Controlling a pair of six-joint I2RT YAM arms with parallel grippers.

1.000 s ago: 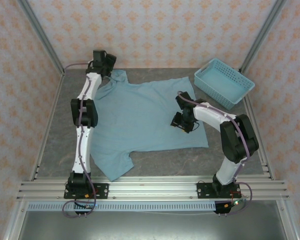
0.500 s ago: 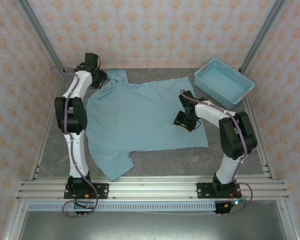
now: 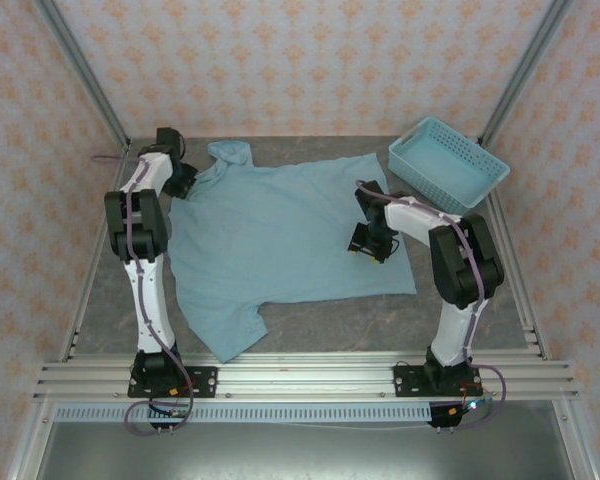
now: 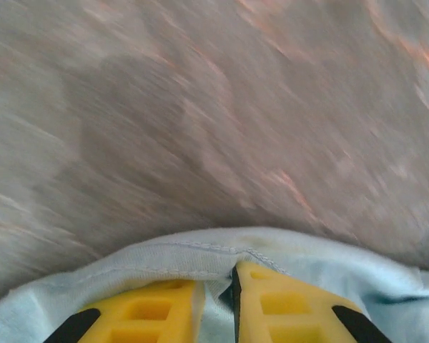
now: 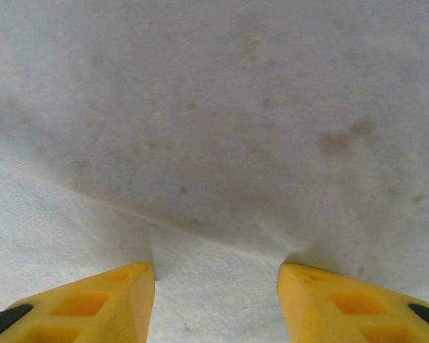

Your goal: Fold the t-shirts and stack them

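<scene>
Left gripper (image 3: 183, 180) is at the far-left of the table (image 3: 310, 320), on the shirt's edge beside the far sleeve. From above you can't tell how its jaws stand. The left wrist cam settles it: yellow fingers (image 4: 157, 307) nearly together, stitched hem of the t-shirt (image 4: 200, 250) pinched between them, so it's clamped on fabric. The table (image 4: 200, 107) behind is motion-blurred.

Right gripper (image 3: 368, 245) sits low over the shirt's right side, near the hem edge. In the right wrist cam its fingers (image 5: 100, 300) stand well apart, tips down at the cloth, with a shallow crease running between them across the t-shirt (image 5: 222, 107). Not gripping anything.

T-shirt (image 3: 280, 230) lies spread flat mid-table between both arms, with one sleeve toward the near-left and the other at the far edge. Its upward face reads as plain light blue.

Basket (image 3: 435, 192), light blue perforated plastic, stands at the far-right corner, apart from the shirt. Inside I see just its plain floor.
</scene>
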